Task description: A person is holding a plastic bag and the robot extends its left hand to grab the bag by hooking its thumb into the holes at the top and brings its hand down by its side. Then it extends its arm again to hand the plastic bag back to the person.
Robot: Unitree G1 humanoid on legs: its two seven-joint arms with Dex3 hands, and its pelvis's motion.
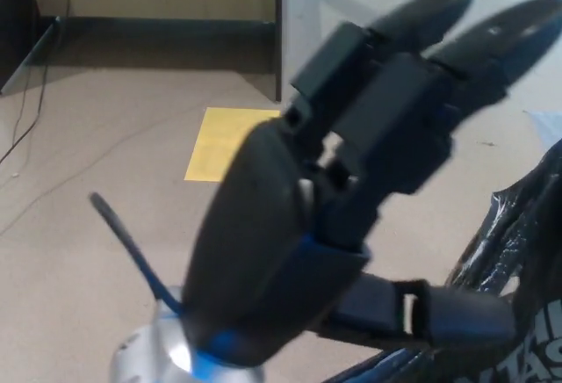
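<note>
Left hand (351, 198) fills the near centre, its two fingers (457, 32) spread straight toward the far right, thumb (439, 313) pointing right and reaching into the top of the black plastic bag (518, 251) at the near right. White lettering on the bag's lower edge, cut off, unreadable. Yellow sheet (219, 141) on the floor, far left of the hand.

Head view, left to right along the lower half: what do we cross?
Thin dark cable on the floor → flat yellow sheet on the floor → robot's black left hand, thumb pointing right → black plastic bag with white lettering at the right edge.
</note>
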